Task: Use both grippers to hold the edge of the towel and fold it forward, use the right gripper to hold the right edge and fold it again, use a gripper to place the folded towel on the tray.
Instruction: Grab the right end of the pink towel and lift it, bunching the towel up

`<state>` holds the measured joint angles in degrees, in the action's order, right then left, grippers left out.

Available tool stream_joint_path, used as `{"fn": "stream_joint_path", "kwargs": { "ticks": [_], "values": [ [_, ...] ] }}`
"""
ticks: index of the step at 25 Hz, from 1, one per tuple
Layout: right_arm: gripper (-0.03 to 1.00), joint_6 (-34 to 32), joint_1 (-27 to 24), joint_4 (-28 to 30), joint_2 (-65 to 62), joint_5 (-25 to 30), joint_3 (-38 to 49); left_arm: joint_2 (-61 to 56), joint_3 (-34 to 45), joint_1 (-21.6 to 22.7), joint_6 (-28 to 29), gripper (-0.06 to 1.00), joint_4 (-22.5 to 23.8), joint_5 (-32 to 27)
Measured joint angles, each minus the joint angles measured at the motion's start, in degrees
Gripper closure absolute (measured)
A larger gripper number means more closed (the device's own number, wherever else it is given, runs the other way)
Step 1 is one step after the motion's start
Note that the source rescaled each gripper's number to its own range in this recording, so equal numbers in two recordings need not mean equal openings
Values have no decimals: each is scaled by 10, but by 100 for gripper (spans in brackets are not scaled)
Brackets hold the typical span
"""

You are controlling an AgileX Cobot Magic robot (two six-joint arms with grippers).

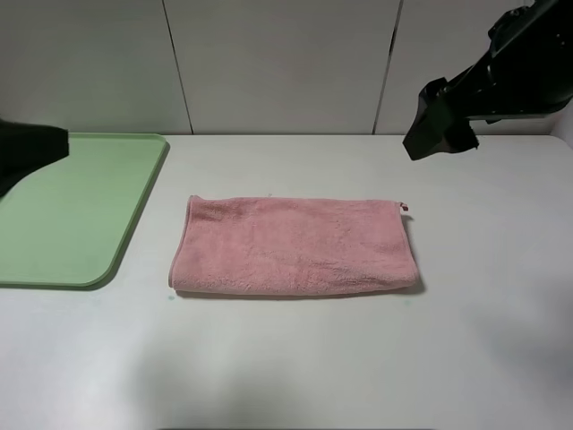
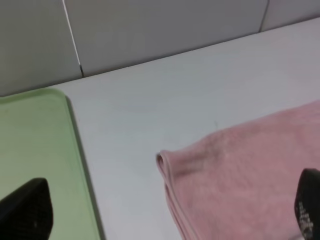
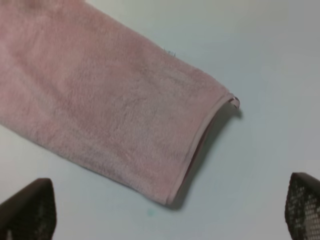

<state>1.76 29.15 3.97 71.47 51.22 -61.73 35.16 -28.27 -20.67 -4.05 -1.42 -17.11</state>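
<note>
A pink towel [image 1: 294, 245], folded once into a long band, lies flat in the middle of the white table. It also shows in the left wrist view [image 2: 245, 170] and the right wrist view [image 3: 105, 105]. A green tray [image 1: 67, 206] lies to the left of it. My left gripper [image 2: 167, 210] is open and empty, raised high off to the left, near the tray. In the high view only its dark tip [image 1: 31, 148] shows, over the tray. My right gripper [image 3: 165, 207] is open and empty, raised above the towel's right end; in the high view it [image 1: 439, 125] hangs at the back right.
A white panelled wall [image 1: 286, 63] stands behind the table. The tray's rim [image 2: 75, 135] runs close to the towel's left end. Bare table top [image 1: 295, 358] lies in front of the towel and to its right.
</note>
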Motion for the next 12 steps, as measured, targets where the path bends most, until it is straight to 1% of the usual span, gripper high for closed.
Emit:
{"fn": "stream_joint_path", "kwargs": {
  "ticks": [8,12],
  "values": [
    [-3,-14,0,-4,0,-40,67,-207,13,0,40,-2,2,-175],
    [-3,-18,0,-6,0,-49,86,-287,13,0,86,-2,32,-278]
  ]
}}
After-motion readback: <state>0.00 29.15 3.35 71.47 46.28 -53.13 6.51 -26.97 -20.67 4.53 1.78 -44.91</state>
